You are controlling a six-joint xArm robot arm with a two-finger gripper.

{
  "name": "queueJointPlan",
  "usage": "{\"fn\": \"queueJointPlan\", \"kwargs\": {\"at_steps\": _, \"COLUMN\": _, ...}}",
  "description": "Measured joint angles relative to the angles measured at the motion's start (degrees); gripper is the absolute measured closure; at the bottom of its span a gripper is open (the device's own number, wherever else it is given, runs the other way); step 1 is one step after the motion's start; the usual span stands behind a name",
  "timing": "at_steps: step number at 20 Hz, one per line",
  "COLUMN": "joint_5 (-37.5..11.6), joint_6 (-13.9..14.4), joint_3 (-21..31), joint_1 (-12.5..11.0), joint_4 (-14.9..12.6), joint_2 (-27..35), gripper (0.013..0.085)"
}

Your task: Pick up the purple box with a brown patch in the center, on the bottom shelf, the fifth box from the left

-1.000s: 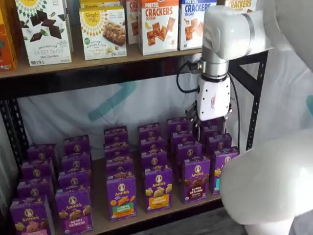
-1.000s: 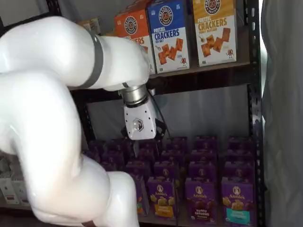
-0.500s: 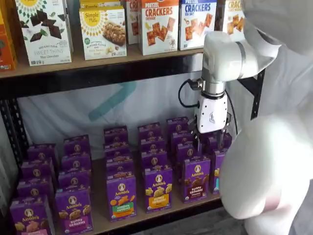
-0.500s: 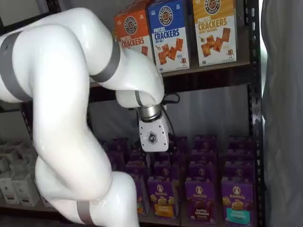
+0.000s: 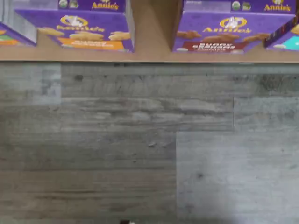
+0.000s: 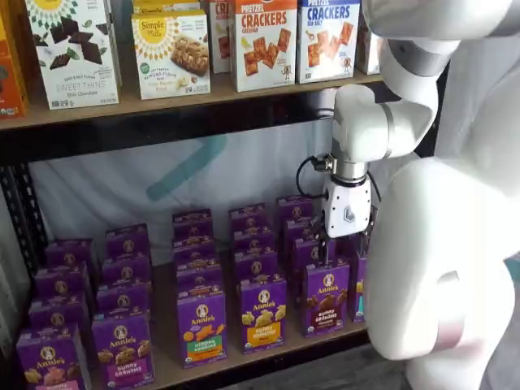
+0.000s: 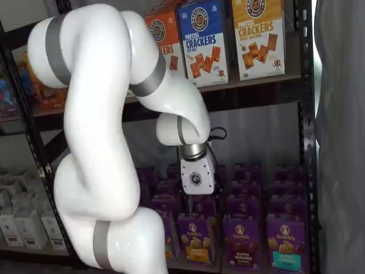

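Observation:
The purple box (image 6: 327, 296) stands upright in the front row of the bottom shelf (image 6: 166, 367), with brown cookies pictured mid-front. It also shows in a shelf view (image 7: 242, 242) and in the wrist view (image 5: 219, 37). My gripper (image 6: 343, 250) hangs fingers down just above and slightly in front of the purple box. Its two black fingers stand apart with purple cartons showing between them, and it holds nothing. In a shelf view the gripper (image 7: 198, 198) shows mainly as its white body, and its fingers are lost against the dark cartons.
Purple cartons fill the rows around the target: one with an orange band (image 6: 262, 313) to its left, one with a teal band (image 7: 285, 248) to its right. Cracker boxes (image 6: 264, 41) stand on the board above. The wrist view shows grey floor (image 5: 140, 140) below the shelf edge.
The gripper has come down and in toward the shelf, from out in front of it. The arm has folded further in front of both shelf cameras.

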Motion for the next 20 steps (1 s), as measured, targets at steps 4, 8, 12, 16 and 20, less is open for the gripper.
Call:
{"fn": "queueJointPlan", "kwargs": {"at_steps": 4, "joint_5": -3.6, "joint_6": -1.0, "joint_3": -2.7, "joint_1": -0.7, "joint_4": 0.4, "joint_2": 6.6, "gripper": 0.013}}
{"fn": "queueJointPlan", "kwargs": {"at_steps": 8, "joint_5": -8.0, "joint_6": -1.2, "joint_3": -5.1, "joint_1": -1.4, "joint_4": -0.2, "joint_2": 12.6, "gripper": 0.013}}
{"fn": "queueJointPlan", "kwargs": {"at_steps": 12, "joint_5": -11.5, "joint_6": -1.8, "joint_3": -7.3, "joint_1": -1.7, "joint_4": 0.2, "joint_2": 17.4, "gripper": 0.013}}
{"fn": "queueJointPlan", "kwargs": {"at_steps": 16, "joint_5": -14.0, "joint_6": -0.1, "joint_3": -10.0, "joint_1": -1.6, "joint_4": -1.7, "joint_2": 21.9, "gripper": 0.013}}
{"fn": "queueJointPlan", "kwargs": {"at_steps": 20, "joint_5": -16.3, "joint_6": 0.9, "joint_3": -13.1, "joint_1": -1.1, "joint_4": -2.2, "joint_2": 26.9, "gripper": 0.013}}
